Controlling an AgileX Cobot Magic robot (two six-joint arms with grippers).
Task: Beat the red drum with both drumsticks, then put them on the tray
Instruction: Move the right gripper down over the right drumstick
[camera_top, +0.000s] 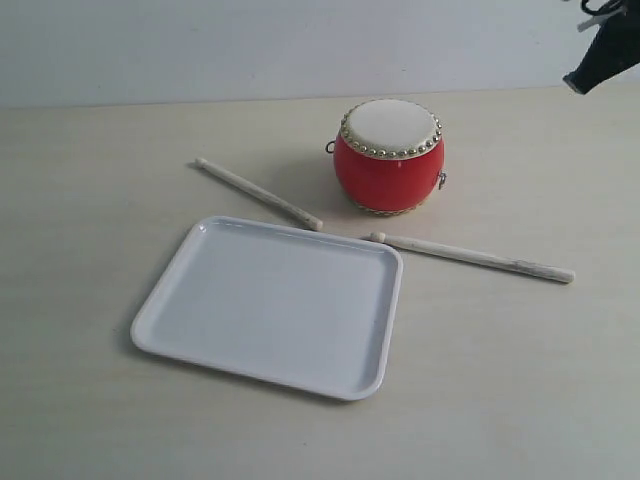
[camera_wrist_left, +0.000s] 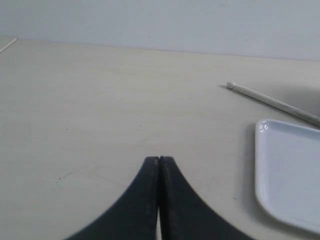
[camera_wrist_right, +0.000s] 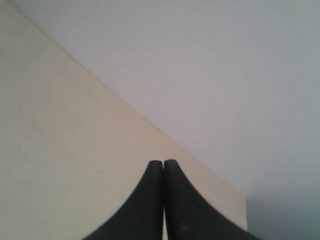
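The red drum (camera_top: 389, 155) stands upright on the table behind the white tray (camera_top: 180, 290), which has nothing on it. One pale drumstick (camera_top: 258, 193) lies to the drum's left, just past the tray's far edge. The other drumstick (camera_top: 472, 257) lies in front of the drum, to the right of the tray. My left gripper (camera_wrist_left: 159, 159) is shut with nothing in it, held well up over bare table left of the tray (camera_wrist_left: 260, 165); a drumstick (camera_wrist_left: 272, 102) lies beyond that tray corner. My right gripper (camera_wrist_right: 163, 162) is shut and empty, up at the far right (camera_top: 602, 55).
A pale wall (camera_top: 200, 45) runs behind the table's far edge. The table's far right corner (camera_wrist_right: 242, 212) shows in the right wrist view.
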